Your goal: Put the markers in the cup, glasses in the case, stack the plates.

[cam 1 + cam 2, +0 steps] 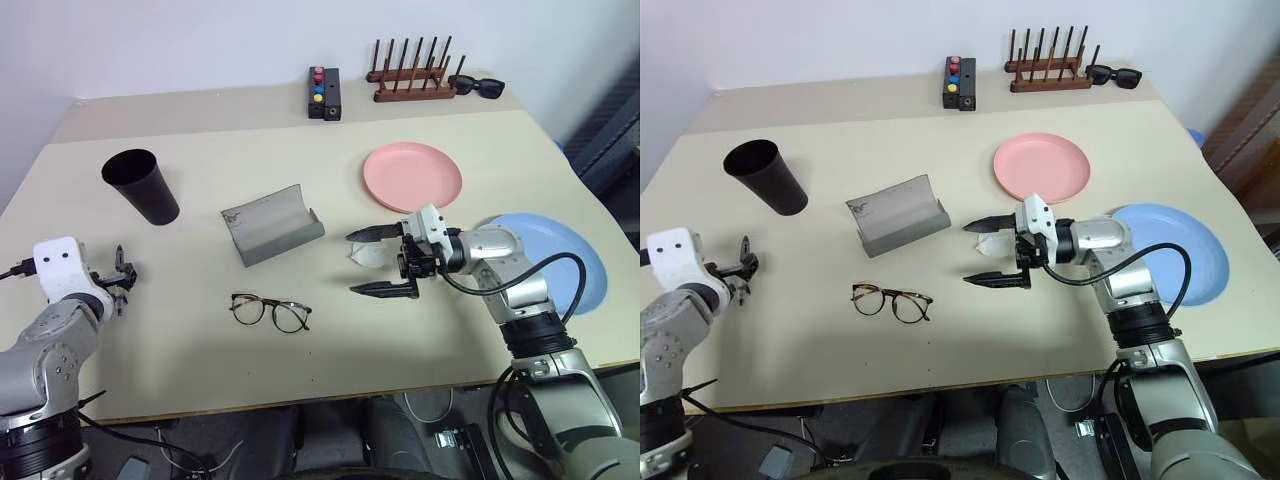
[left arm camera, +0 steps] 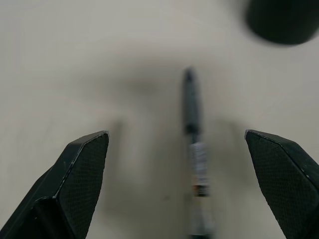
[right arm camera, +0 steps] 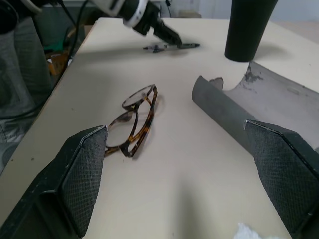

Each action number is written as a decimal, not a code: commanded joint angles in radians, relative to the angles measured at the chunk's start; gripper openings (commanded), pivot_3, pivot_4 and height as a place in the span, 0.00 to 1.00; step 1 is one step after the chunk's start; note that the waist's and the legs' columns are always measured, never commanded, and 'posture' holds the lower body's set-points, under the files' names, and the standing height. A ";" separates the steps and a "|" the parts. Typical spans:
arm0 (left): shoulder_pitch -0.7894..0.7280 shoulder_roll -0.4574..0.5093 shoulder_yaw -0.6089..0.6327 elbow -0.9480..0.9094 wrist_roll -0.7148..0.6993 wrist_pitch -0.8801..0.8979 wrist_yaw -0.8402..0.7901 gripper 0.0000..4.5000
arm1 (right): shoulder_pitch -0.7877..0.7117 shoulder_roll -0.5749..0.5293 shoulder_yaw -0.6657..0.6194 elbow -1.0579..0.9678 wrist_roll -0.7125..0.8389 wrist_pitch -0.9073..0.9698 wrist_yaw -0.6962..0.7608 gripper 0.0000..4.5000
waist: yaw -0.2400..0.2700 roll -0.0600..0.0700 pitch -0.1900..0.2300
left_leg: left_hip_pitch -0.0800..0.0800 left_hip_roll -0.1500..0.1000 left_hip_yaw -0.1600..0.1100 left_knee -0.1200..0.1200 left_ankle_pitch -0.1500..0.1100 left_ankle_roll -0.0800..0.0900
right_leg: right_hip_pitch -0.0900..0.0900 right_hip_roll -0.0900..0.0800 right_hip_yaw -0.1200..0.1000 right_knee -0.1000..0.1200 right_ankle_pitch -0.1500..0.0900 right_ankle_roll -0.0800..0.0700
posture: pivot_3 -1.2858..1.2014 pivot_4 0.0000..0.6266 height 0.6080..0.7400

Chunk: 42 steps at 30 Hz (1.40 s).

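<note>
Left wrist view: left end effector (image 2: 177, 189) spread wide, one marker (image 2: 195, 154) lying flat on the worktop (image 1: 200, 330) between the two fingers (image 2: 82, 174), untouched, dark tip aimed toward the black cup (image 2: 281, 20). Seen from the head, same end effector (image 1: 118, 275) low over the worktop's left edge, cup (image 1: 142, 185) standing upright a little beyond it.

Right end effector (image 1: 385, 262) also spread, empty, hovering mid-worktop and pointing left toward the open grey case (image 1: 270, 227). Tortoiseshell-rimmed glasses (image 1: 270, 311) resting folded on the worktop just in front of the case, apart from it and from both end effectors. Small white crumpled scrap (image 1: 365, 255) just behind the right fingers. Pink plate (image 1: 412, 176) and blue plate (image 1: 560, 260) lying side by side, not stacked, right forearm crossing above the blue one. Black sunglasses (image 1: 476, 87), wooden rack (image 1: 412, 72) and button box (image 1: 324, 92) at the far edge, outside the job.

Likely risks:
- Marker rolling away on closing, if one finger meets it first; thin round body, easy to nudge off centre.
- Pinch landing near one end, leaving the marker drooping and catching the cup rim.
- Cup tipping over, tall and light, if struck by the marker or wrist.
- Glasses pushed along instead of lifted, thin arms offering little to pinch.
</note>
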 commanded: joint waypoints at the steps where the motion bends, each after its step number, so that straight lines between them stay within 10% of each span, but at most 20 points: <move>1: -0.036 -0.015 -0.006 0.021 0.048 -0.028 0.014 0.99 | -0.030 0.020 -0.025 0.019 0.032 -0.032 0.016 1.00 | 0.002 -0.001 0.000 | 0.000 0.000 0.000 0.000 0.000 0.000 | 0.000 0.000 0.000 0.000 0.000 0.000 | 0.52 0.24 1.00; 21: -0.154 -0.040 -0.036 0.138 0.177 -0.036 -0.006 0.99 | -0.094 0.084 -0.063 0.045 0.066 -0.014 -0.011 1.00 | -0.002 -0.001 -0.001 | 0.000 0.000 0.000 0.001 0.000 0.000 | 0.000 0.000 0.000 0.001 0.000 0.000 | 0.52 0.24 1.00; 25: -0.130 -0.045 -0.023 0.108 0.177 0.007 -0.016 0.70 | -0.101 0.076 -0.072 0.018 0.072 0.014 -0.025 1.00 | -0.003 -0.001 -0.001 | 0.000 0.000 0.000 0.001 0.000 0.000 | 0.000 0.000 0.000 0.001 0.000 0.000 | 0.52 0.24 1.00; 31: -0.060 -0.065 0.035 -0.005 0.161 0.089 -0.019 0.02 | -0.095 0.068 -0.077 -0.028 0.081 0.050 -0.042 1.00 | -0.008 -0.001 -0.001 | 0.000 0.000 0.000 0.000 0.000 0.000 | -0.001 0.000 0.000 0.001 0.000 0.000 | 0.52 0.24 1.00; 42: -0.044 -0.152 0.127 -0.138 0.107 0.075 -0.060 0.02 | -0.109 0.078 -0.074 0.025 0.075 0.024 -0.036 1.00 | -0.001 -0.001 -0.001 | 0.000 0.000 0.000 0.001 0.000 0.000 | 0.000 0.000 0.000 0.000 0.000 0.000 | 0.52 0.24 1.00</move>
